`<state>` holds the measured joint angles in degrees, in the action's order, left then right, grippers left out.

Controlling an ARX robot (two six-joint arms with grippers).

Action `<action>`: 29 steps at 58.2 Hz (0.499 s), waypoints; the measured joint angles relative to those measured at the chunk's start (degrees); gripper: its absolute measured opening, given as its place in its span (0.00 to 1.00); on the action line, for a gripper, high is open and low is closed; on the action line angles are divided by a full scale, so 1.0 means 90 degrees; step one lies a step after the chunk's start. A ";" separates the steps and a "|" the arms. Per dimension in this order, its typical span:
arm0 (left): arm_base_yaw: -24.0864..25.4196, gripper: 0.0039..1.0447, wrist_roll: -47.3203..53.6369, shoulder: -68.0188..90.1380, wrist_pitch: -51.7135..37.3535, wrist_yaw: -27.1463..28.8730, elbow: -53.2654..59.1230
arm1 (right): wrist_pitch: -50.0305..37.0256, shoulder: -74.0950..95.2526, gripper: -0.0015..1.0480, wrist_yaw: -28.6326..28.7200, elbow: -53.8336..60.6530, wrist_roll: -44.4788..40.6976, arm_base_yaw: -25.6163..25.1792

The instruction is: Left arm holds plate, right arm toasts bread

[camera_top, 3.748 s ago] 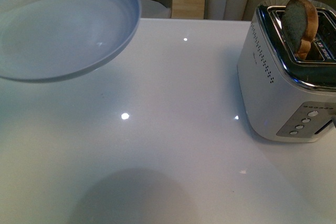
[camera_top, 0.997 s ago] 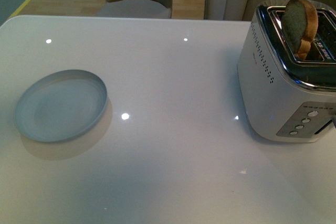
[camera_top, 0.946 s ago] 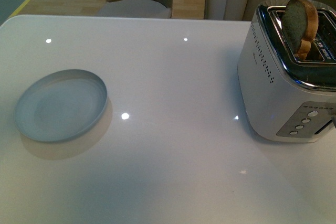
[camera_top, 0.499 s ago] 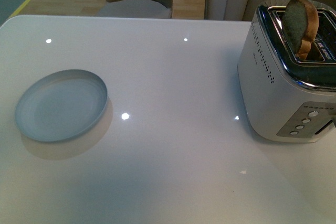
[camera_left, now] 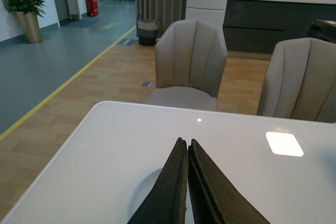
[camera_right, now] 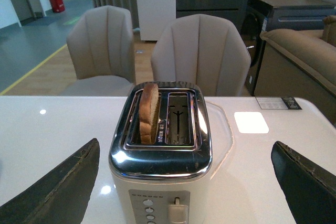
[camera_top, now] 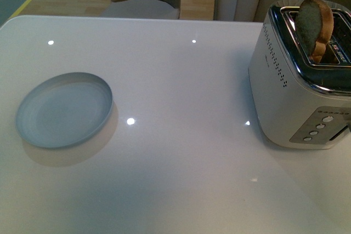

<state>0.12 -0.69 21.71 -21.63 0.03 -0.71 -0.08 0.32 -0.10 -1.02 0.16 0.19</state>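
Observation:
The pale blue-white plate (camera_top: 64,112) lies flat on the white table (camera_top: 181,152) at the left, with nothing on it. A brown-crusted slice of bread (camera_top: 315,21) stands upright in one slot of the white and chrome toaster (camera_top: 290,102) at the right, its top sticking out. The right wrist view shows the bread (camera_right: 149,112) in the left-hand slot and the other slot bare. My right gripper (camera_right: 185,143) hangs open, facing the toaster's (camera_right: 163,184) button side, its fingers wide to either side. My left gripper (camera_left: 185,141) is shut on nothing above the table. Neither arm shows in the front view.
The toaster's lever (camera_right: 177,211) and a column of buttons (camera_right: 148,211) face my right gripper. Grey chairs (camera_left: 191,59) stand beyond the table's far edge. A sofa (camera_right: 302,51) and dark cabinet stand further right.
Several seconds ago the plate was held up close to the front camera at upper left; it now lies on the table. Over the last second nothing has moved.

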 joint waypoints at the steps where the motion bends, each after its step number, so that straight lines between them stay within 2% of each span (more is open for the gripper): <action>1: 0.0000 0.02 0.0000 -0.0032 0.0029 0.0000 0.0000 | 0.0000 0.0000 0.92 -0.0002 0.0000 0.0000 0.0000; 29: 0.0000 0.02 0.0005 -0.1129 0.1112 -0.0002 0.0000 | 0.0000 0.0000 0.92 -0.0002 0.0000 0.0000 0.0000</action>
<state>0.12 -0.64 11.55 -11.62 0.01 -0.71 -0.08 0.32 -0.12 -1.02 0.16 0.19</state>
